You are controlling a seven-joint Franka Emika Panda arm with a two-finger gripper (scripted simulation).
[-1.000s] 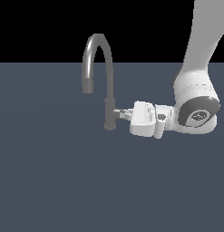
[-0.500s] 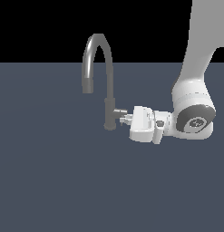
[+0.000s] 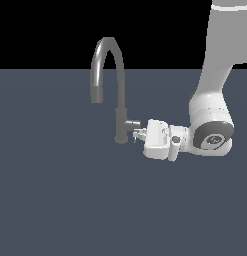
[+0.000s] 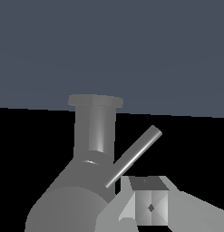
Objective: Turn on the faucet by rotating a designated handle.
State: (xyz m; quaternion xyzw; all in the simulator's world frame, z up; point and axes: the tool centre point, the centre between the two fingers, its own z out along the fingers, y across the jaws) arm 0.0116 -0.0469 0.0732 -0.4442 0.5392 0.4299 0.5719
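A: Here, what stands on the bench (image 3: 55, 200)?

B: The faucet (image 3: 121, 105), a grey gooseneck tap. Its slim body rises upright near the middle of the dark bench surface, well away from the near edge, and its arched spout curves over toward the exterior view's left.

A: And the handle (image 3: 133, 123)?

B: A short grey stub projecting from the body's lower part toward the exterior view's right. In the wrist view a thin lever stick (image 4: 133, 157) slants out from it.

A: Where is the pincer (image 3: 140, 134)?

B: It lies level, pointing at the faucet from the exterior view's right, with its tips just beside and slightly below the stub. The white arm (image 3: 212, 100) descends behind it.

A: Is the pincer open or closed?

B: I cannot tell. One fingertip (image 4: 149, 206) shows close beside the lever stick in the wrist view; whether it touches is unclear.
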